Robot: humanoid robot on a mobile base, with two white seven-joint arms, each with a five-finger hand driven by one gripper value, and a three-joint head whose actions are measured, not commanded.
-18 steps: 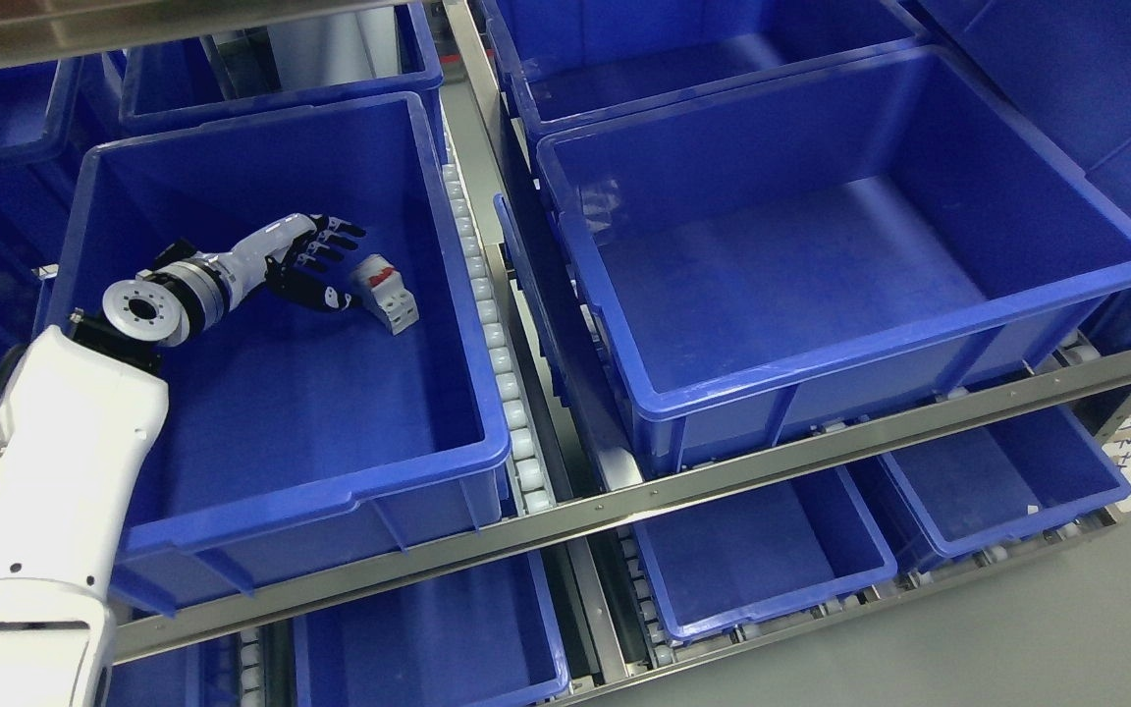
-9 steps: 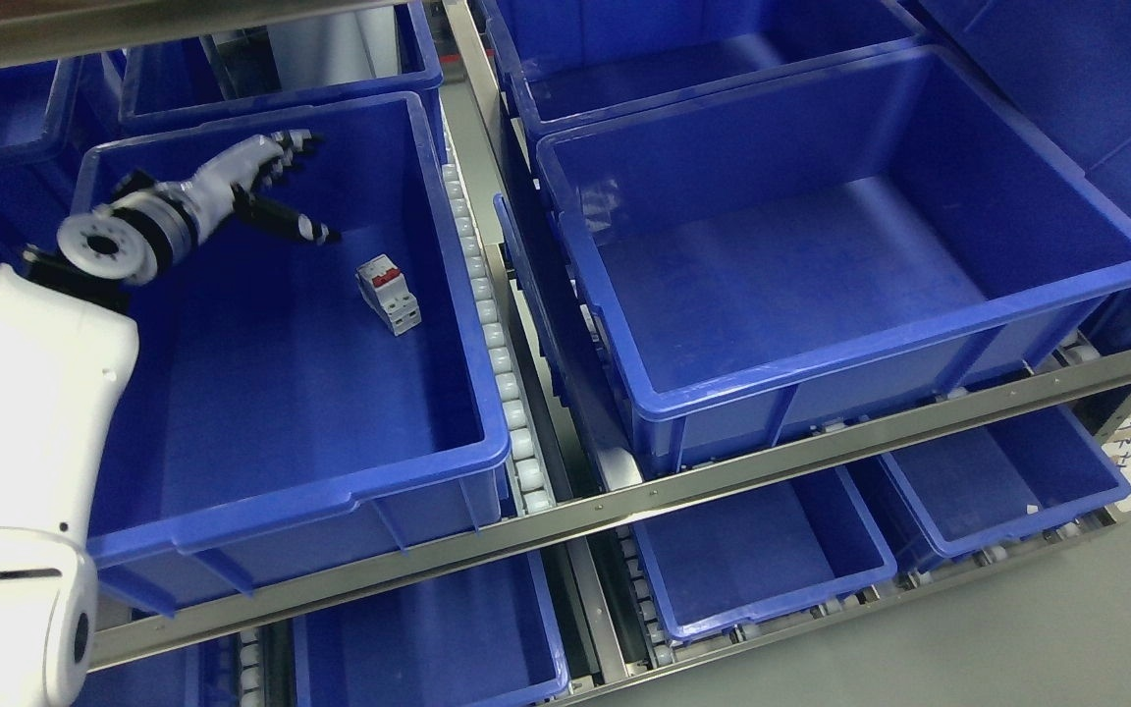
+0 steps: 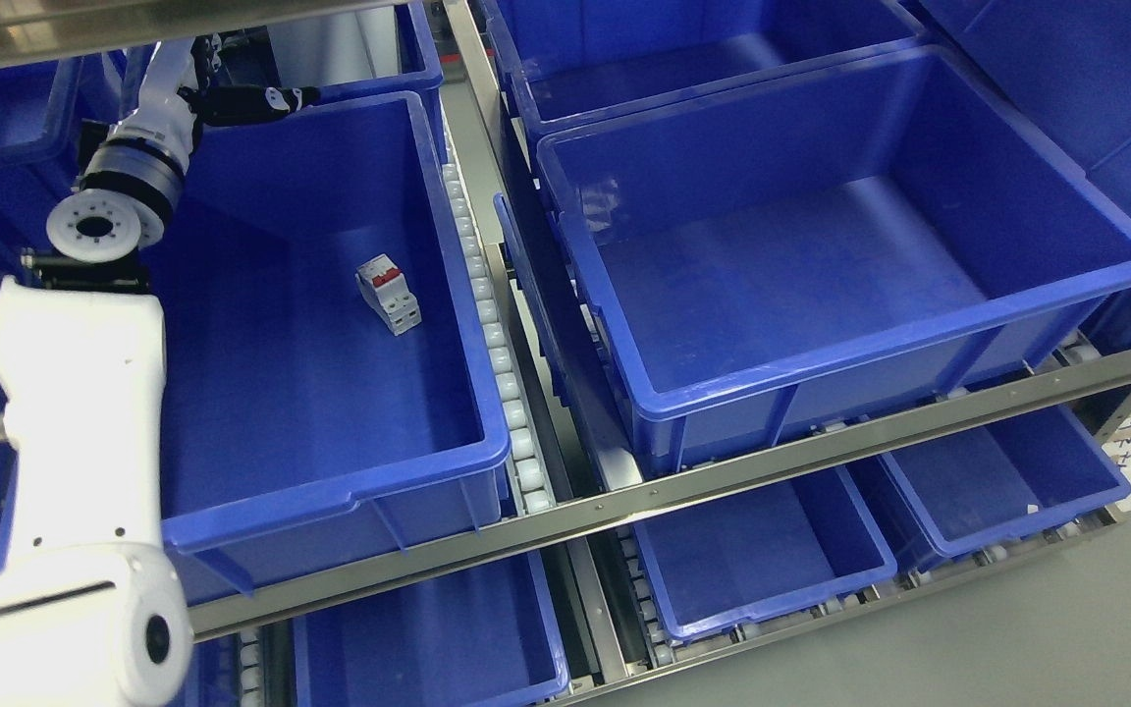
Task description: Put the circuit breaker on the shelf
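Note:
A small grey circuit breaker (image 3: 388,294) with a red switch lies on the floor of the left blue bin (image 3: 408,471) on the shelf, toward the bin's right side. My left hand (image 3: 207,83) is raised above the bin's far rim, well up and left of the breaker. Its fingers are spread and hold nothing; part of the hand is hidden by the upper shelf rail. My white left arm (image 3: 75,393) comes in from the lower left. The right arm is out of view.
A larger blue bin (image 3: 1017,295) stands to the right on the same shelf level, with more blue bins behind and below. White rollers (image 3: 497,353) and a metal divider run between the two bins. A steel rail (image 3: 723,481) fronts the shelf.
My left hand let go of the circuit breaker and rose up and away to the far left, over the bin's back rim. The breaker stays on the bin floor.

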